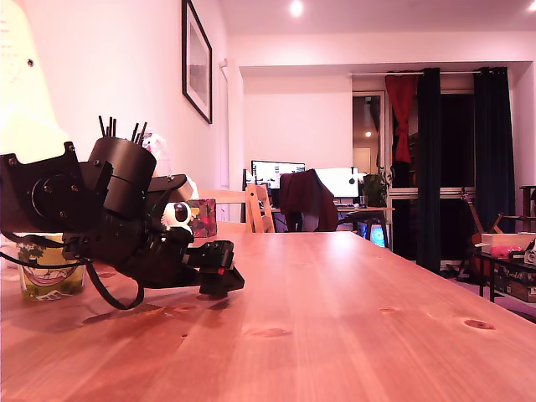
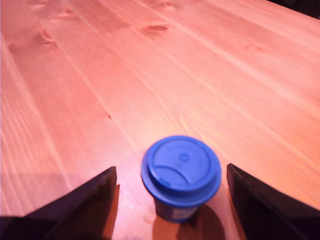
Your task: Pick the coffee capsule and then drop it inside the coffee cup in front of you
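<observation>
Between the black claw's (image 2: 170,200) wide-spread, empty jaws stands the small blue tapered plastic coffee capsule (image 2: 180,176) upright on the reddish wooden surface (image 2: 150,75), probably light, stiff and slippery, best pinched below its rim

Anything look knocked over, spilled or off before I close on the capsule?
Nothing stands out. The coffee capsule stands upright on the table, rim up, between the open gripper fingers, untouched. The coffee cup sits upright behind the arm in the exterior view. No spills visible.
</observation>
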